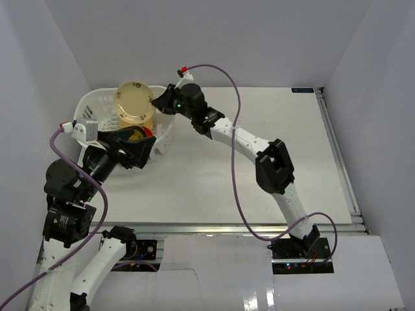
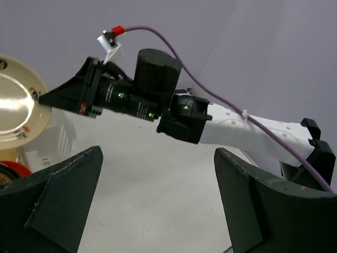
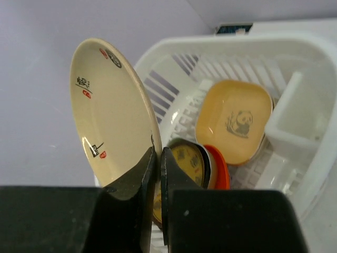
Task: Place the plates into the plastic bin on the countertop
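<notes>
My right gripper is shut on the rim of a round cream plate and holds it above the white plastic bin. In the bin lie a yellow rounded-square plate with a panda, a brown-and-yellow patterned round plate and an orange-red plate. My left gripper is open and empty beside the bin's near side. The cream plate also shows in the left wrist view.
The white countertop stretches right of the bin, with a metal rail along its right edge. White walls enclose the back and sides. A white inner compartment stands in the bin.
</notes>
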You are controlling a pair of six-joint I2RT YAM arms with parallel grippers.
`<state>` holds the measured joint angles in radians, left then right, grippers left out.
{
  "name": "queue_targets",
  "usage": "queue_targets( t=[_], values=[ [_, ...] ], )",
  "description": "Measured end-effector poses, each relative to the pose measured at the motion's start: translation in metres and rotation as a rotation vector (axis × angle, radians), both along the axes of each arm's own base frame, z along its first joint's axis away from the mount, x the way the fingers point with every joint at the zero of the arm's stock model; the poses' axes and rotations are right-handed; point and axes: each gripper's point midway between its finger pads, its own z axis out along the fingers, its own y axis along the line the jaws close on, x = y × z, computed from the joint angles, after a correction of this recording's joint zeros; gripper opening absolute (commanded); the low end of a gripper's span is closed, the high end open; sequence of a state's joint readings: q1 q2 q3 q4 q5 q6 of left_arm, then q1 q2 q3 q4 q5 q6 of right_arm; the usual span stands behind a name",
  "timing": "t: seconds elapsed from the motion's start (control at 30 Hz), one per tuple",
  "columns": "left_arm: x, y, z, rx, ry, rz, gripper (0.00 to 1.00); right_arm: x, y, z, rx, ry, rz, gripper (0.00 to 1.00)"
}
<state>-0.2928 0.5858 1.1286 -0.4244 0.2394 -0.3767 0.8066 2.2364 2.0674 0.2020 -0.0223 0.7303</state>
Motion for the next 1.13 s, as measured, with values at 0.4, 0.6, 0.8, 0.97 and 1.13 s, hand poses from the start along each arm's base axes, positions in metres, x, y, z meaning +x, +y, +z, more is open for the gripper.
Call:
queue_targets(
  t=[0.4, 0.6, 0.8, 0.97, 1.13],
  values=[
    [0.012, 0.021, 0.003, -0.001, 0.013, 0.138, 0.98, -0.041, 0.025, -0.075, -0.198, 0.109, 0.078, 0.88],
    [0.018, 0.030, 0.015, -0.018, 0.013, 0.193, 0.98, -0.061, -0.001, -0.025, -0.171, 0.047, 0.094, 0.90],
    [0.022, 0.026, 0.003, -0.040, 0.083, 0.185, 0.98, -0.131, -0.094, 0.037, -0.142, -0.111, 0.086, 0.90],
    [0.018, 0.020, -0.018, -0.065, 0.145, 0.152, 0.98, -0.205, -0.218, 0.069, -0.108, -0.275, -0.045, 0.90],
    [0.006, 0.014, -0.052, -0.066, 0.209, 0.104, 0.98, -0.254, -0.313, 0.058, 0.033, -0.360, -0.205, 0.90]
  ],
)
